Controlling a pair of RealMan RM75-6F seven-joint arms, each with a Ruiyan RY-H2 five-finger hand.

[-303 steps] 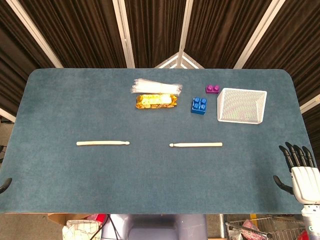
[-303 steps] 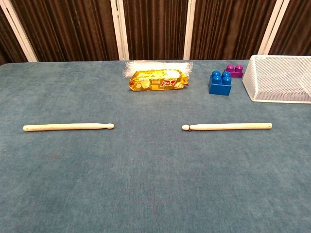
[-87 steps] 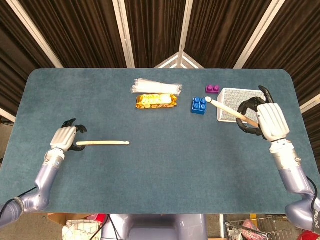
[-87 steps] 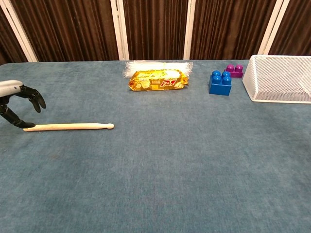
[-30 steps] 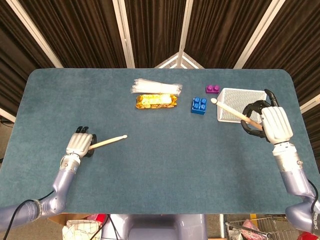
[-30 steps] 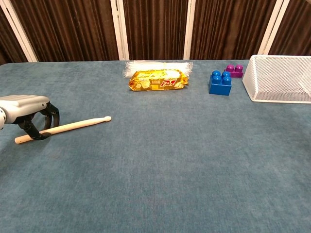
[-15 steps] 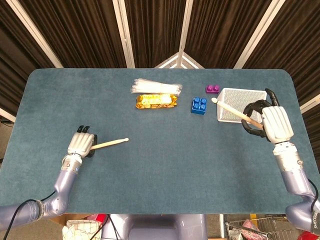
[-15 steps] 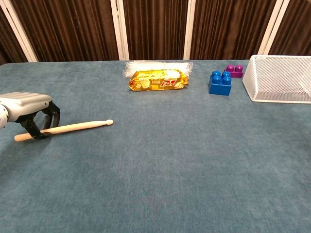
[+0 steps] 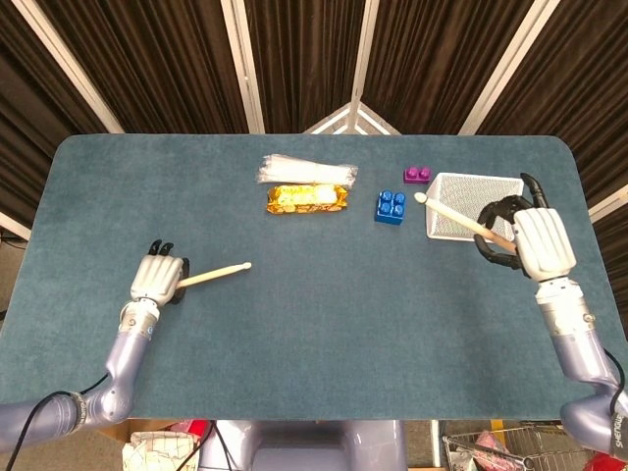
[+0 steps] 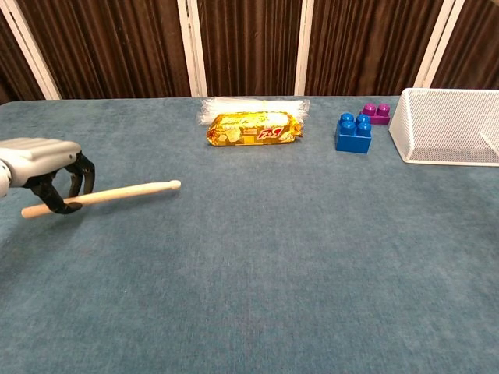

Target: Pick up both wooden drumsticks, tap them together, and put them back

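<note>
Wooden sticks are both in our grip. The left robot hand (image 9: 159, 277) has its fingers curled round the butt end of the left drumstick (image 9: 214, 273), tip aimed at table centre and apparently just off the blue table (image 9: 324, 324). The right robot hand (image 9: 530, 240) is closed on the right drumstick (image 9: 453, 218), raised over the white mesh basket (image 9: 474, 189).

Risks from here:
- Both grips sit near the butt end, so the tap could lever a stick loose.
- The sticks are well apart; misjudged height on the way in means the tips miss.
- The right stick's tip is high above the table, clear of the blue brick (image 9: 391, 206) and purple brick (image 9: 417, 175); a low sweep knocks them.
</note>
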